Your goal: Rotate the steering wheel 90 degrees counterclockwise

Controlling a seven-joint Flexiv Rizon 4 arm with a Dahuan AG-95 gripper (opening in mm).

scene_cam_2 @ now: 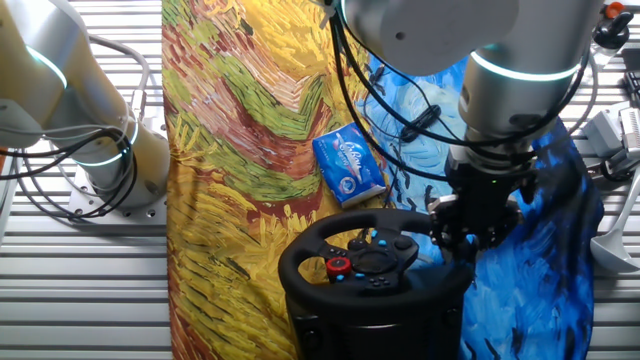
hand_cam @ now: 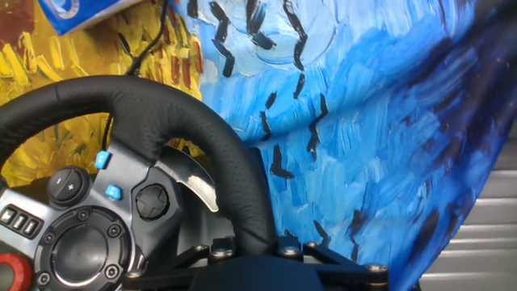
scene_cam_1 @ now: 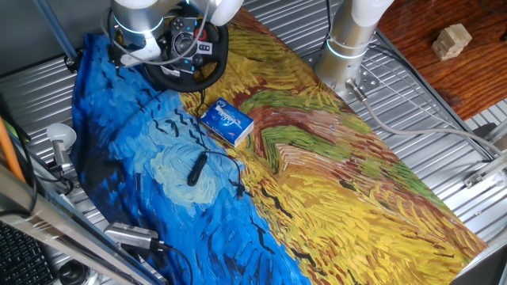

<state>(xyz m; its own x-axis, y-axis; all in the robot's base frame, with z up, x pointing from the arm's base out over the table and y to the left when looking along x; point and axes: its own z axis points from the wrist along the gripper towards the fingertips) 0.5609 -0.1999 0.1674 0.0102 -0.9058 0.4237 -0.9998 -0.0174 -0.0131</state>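
Observation:
The black steering wheel (scene_cam_1: 207,65) stands at the far end of the painted cloth, its hub showing a red button and blue buttons in the other fixed view (scene_cam_2: 365,255). In the hand view its thick rim (hand_cam: 174,117) curves down between my fingers. My gripper (hand_cam: 257,249) is closed around the rim on the wheel's right side, as the other fixed view (scene_cam_2: 462,238) also shows. In one fixed view my arm covers part of the wheel and the gripper itself is hidden.
A blue box (scene_cam_1: 226,122) lies on the cloth near the wheel; it also shows in the other fixed view (scene_cam_2: 349,166). A black cable with a small plug (scene_cam_1: 196,169) lies mid-cloth. A second arm's base (scene_cam_1: 348,39) stands beside the cloth. A wooden block (scene_cam_1: 452,41) sits on the far table.

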